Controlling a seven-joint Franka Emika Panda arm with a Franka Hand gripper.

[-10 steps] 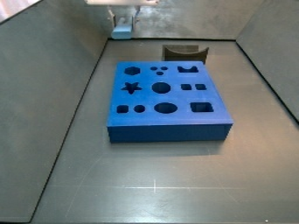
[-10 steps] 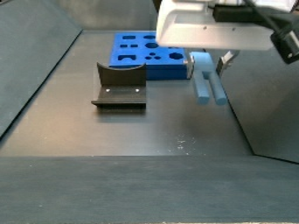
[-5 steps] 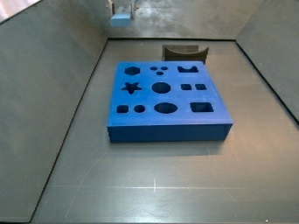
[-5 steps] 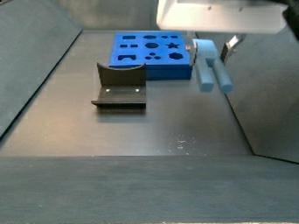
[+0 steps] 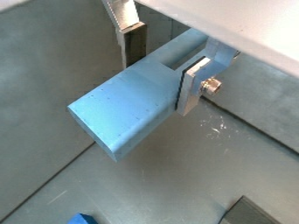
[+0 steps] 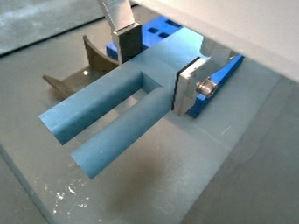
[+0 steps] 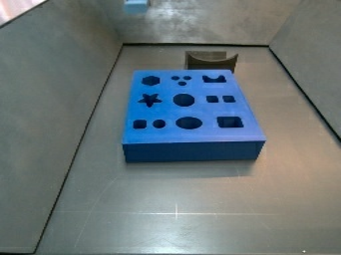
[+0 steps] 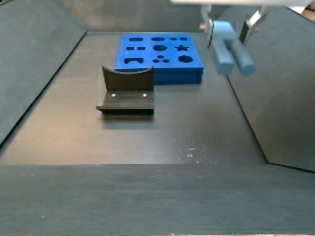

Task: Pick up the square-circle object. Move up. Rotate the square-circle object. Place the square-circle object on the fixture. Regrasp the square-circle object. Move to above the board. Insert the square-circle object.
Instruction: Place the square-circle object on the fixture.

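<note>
My gripper (image 5: 163, 74) is shut on the square-circle object (image 5: 131, 112), a grey-blue bar with a slot in one face. Both wrist views show the bar (image 6: 114, 115) clamped across its width between the silver fingers (image 6: 191, 86). In a side view the bar (image 8: 231, 51) hangs tilted high above the floor, to the right of the board (image 8: 179, 76), with the gripper (image 8: 230, 23) mostly cut off by the frame's top. Only the bar's tip (image 7: 136, 4) shows in a side view, above the board (image 7: 186, 151). The fixture (image 8: 125, 89) stands on the floor beside the board.
Sloped grey walls enclose the dark floor on all sides. The fixture (image 7: 206, 61) sits behind the board near the back wall. In a wrist view the fixture (image 6: 73, 80) and part of the board (image 6: 229, 74) lie below the bar.
The gripper has risen straight up with the bar, almost passing out of the top of both side views. Board and fixture have not moved.
</note>
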